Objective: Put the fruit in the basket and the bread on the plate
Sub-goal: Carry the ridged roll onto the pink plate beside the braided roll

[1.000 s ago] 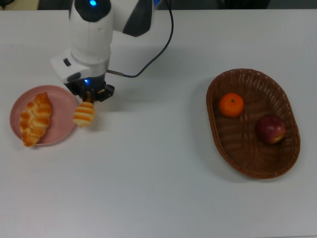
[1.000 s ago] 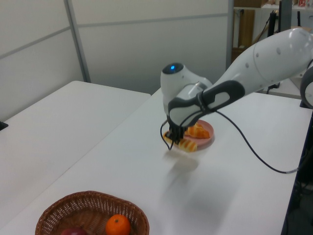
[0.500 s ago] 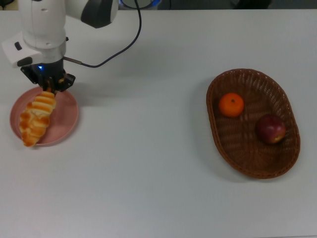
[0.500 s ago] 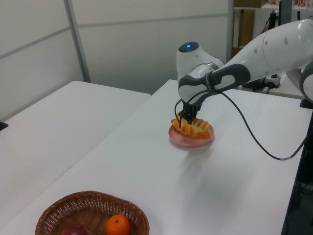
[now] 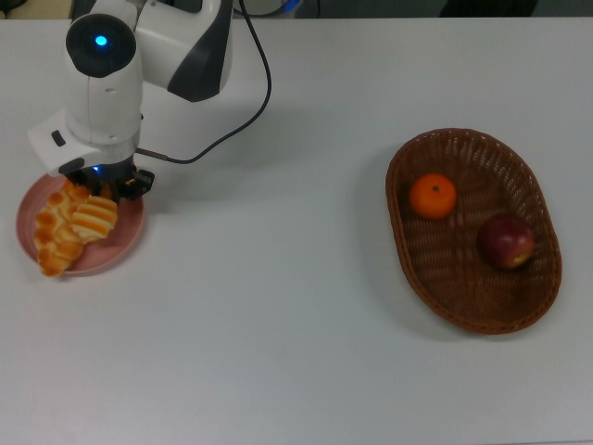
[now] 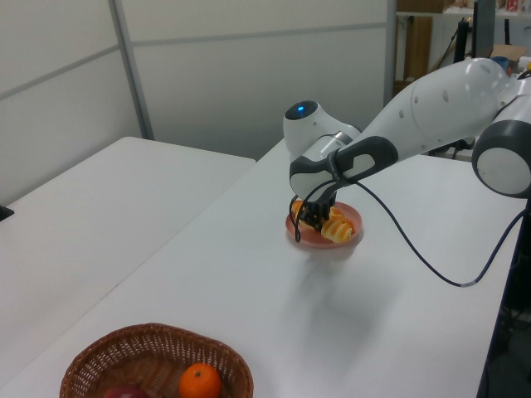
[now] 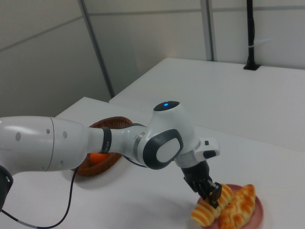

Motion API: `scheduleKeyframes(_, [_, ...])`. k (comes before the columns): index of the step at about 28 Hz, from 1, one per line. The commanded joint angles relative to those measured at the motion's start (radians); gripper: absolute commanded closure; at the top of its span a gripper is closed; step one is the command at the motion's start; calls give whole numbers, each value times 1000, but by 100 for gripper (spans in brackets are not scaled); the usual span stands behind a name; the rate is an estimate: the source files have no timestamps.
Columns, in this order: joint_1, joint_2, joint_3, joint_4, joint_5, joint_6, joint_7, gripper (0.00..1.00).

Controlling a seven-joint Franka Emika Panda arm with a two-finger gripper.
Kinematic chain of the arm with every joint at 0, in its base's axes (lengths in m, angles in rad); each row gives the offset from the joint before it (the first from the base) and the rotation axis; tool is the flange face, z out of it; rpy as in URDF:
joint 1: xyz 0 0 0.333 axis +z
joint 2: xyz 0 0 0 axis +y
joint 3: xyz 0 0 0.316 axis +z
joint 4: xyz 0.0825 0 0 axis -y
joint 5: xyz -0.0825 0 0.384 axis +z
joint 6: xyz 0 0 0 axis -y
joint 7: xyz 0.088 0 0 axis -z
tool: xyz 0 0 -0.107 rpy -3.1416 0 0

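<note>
The two-finger gripper (image 5: 99, 185) hangs over the round pink plate (image 5: 125, 236), its jaws opening slightly at the upper end of the ridged, pale-and-orange striped loaf (image 5: 94, 219), which lies on the plate just beside the braided golden-brown loaf (image 5: 51, 236). Well apart, toward the top view's right, the large oval brown wicker basket (image 5: 463, 311) holds the bright orange mandarin (image 5: 433, 197) and the dark red apple (image 5: 506, 241), all on the white table (image 5: 278, 324)

White rounded arm (image 6: 431, 108), grey joints, blue light, black cable.
</note>
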Motion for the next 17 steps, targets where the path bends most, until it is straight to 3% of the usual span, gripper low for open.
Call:
scheduleKeyframes(1, [3, 2, -8, 20, 24, -13, -15, 0])
scheduleKeyframes(13, [5, -17, -14, 22, 24, -6, -27, 0])
scheduleKeyframes(17, [11, -60, -14, 22, 24, -16, -20, 0])
